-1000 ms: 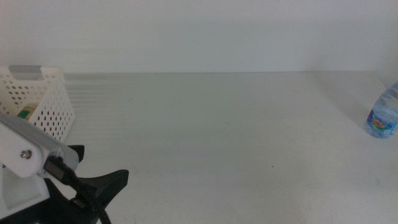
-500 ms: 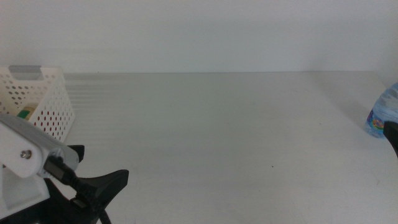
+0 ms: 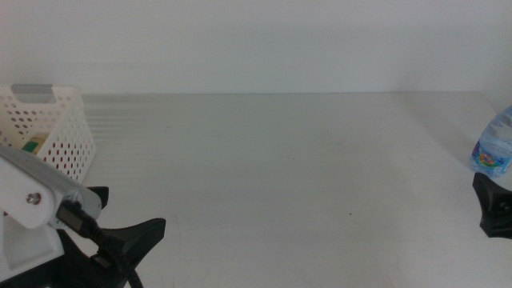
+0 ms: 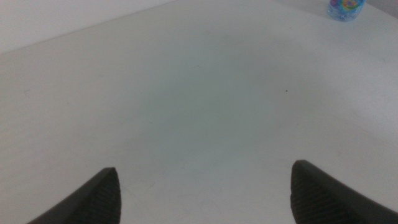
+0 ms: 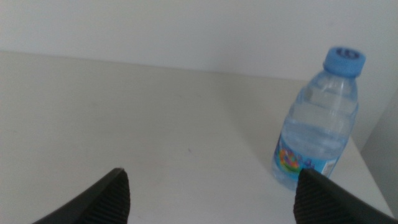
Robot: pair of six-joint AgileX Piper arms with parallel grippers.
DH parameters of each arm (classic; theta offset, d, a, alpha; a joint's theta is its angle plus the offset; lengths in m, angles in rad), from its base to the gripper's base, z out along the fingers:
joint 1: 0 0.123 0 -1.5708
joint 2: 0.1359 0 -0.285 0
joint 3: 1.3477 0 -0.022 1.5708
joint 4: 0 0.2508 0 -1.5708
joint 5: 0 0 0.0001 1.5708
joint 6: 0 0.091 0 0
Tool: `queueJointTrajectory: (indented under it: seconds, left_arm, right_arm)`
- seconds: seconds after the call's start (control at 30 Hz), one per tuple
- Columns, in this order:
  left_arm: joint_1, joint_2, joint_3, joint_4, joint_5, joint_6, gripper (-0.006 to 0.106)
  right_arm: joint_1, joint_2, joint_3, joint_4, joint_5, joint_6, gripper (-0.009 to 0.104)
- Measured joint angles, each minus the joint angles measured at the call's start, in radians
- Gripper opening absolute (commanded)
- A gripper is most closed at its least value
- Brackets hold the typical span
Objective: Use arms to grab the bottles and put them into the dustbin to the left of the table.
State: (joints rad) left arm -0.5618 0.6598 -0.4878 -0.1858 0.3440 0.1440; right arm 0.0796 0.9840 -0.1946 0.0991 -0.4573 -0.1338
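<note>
A small clear water bottle (image 3: 494, 149) with a blue cap and blue label stands upright at the table's far right edge; the right wrist view shows the same bottle (image 5: 319, 124). My right gripper (image 5: 211, 175) is wide open in front of it, and the bottle stands off toward one jaw, not between the two. Only the dark tip of the right gripper (image 3: 490, 210) shows in the middle view, just below the bottle. My left gripper (image 3: 142, 250) waits at the bottom left, open over bare table (image 4: 199, 99). The white perforated dustbin (image 3: 56, 132) stands at the left.
Something green and yellow (image 3: 32, 146) shows inside the dustbin. A white wall runs along the table's far edge. The bottle also appears small and far off in the left wrist view (image 4: 346, 7).
The right gripper's dark tip has come into the middle view from the right edge and moved in below the water bottle. The left arm has not moved.
</note>
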Motion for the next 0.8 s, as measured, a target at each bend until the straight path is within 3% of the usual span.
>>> queueJointTrajectory:
  seconds: [0.53, 0.67, 0.8]
  left_arm:
    - [0.0, 0.0, 0.0, 0.0, 0.0, 0.0, 0.089]
    - [0.0, 0.0, 0.0, 0.0, 0.0, 0.0, 0.089]
    - [0.0, 0.0, 0.0, 0.0, 0.0, 0.0, 0.089]
  right_arm:
    - [0.0, 0.516, 0.016, 0.018, -0.552, 0.029, 0.072]
    - [0.0, 0.587, 0.015, 0.109, -0.656, -0.001, 0.075]
    - [-0.005, 0.638, 0.012, 0.199, -0.674, -0.006, 0.085]
